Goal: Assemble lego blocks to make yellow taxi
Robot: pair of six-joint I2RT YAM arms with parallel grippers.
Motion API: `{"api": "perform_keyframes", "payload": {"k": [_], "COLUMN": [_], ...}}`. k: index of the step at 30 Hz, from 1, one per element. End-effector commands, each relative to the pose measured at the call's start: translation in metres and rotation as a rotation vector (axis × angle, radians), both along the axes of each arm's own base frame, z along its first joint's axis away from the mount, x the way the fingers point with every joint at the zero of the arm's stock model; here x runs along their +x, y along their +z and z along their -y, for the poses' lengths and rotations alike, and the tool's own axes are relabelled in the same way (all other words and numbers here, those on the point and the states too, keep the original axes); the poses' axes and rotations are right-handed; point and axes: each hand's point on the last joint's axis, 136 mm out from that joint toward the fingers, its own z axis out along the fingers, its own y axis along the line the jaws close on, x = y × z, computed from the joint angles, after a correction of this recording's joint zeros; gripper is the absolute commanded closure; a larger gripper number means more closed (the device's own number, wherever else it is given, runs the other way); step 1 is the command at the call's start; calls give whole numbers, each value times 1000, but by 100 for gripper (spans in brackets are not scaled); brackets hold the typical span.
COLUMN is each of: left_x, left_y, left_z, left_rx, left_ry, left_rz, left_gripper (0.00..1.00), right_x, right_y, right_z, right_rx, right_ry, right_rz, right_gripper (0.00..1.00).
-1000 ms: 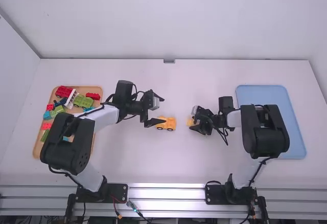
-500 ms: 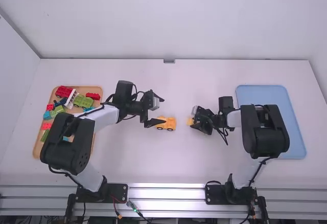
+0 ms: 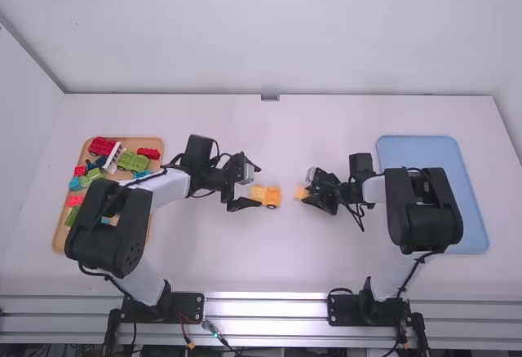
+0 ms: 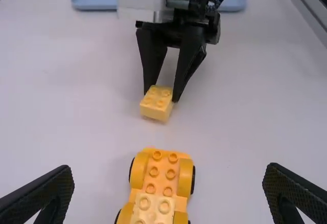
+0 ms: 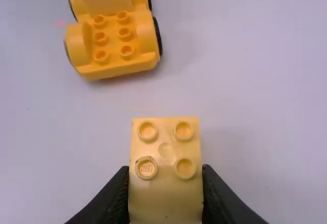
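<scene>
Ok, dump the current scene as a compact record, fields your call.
left_gripper: open, at car's block-topped end
right_gripper: closed on pale yellow 2x2 block
car: yellow wheeled base, on table, apart from held block
on_base: pale yellow block, end away from right gripper
base_other_end: six bare studs
left_tray: orange, mixed-colour blocks
right_tray: blue

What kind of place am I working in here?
Likely a robot test station: two mounted arms at a white table, a tray of toy blocks, and a blue tray.
</scene>
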Motion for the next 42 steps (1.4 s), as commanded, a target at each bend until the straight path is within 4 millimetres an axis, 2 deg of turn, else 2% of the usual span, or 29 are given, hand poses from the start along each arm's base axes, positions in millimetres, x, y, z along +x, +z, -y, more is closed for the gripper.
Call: {"api": "perform_keyframes", "payload": {"k": [1, 7, 13, 21, 28, 29, 31, 34, 40, 42], "left_x": [-5, -6, -1, 6, 15, 15, 16, 17, 12, 12], "left_y": [-23, -51, -77, -94, -103, -102, -101, -101, -102, -102], "left_z": [0, 8, 14, 11, 13, 16, 16, 16, 20, 20], "left_rx": [20, -17, 24, 91, 87, 79, 79, 78, 79, 79], "left_ry": [-18, -79, -73, -44, -26, -32, -33, -33, -45, -44], "left_rz": [-28, -12, 4, 24, -25, -29, -24, -19, -26, -27], "left_gripper": [1, 1, 1, 1, 0, 4, 19, 31, 39, 39], "right_x": [1, -9, -14, -18, -15, -14, -14, -14, -12, -11], "right_y": [31, 50, 53, 48, 37, 37, 37, 36, 31, 31], "right_z": [-8, -25, -50, -74, -79, -78, -78, -79, -77, -77], "right_rx": [75, 79, 85, 70, 84, 85, 84, 77, 39, 39], "right_ry": [22, 81, 133, 173, 154, 151, 150, 152, 127, 127], "right_rz": [51, 83, 101, 114, 84, 81, 81, 83, 80, 80], "right_gripper": [67, 67, 67, 67, 66, 65, 64, 65, 66, 70]}}
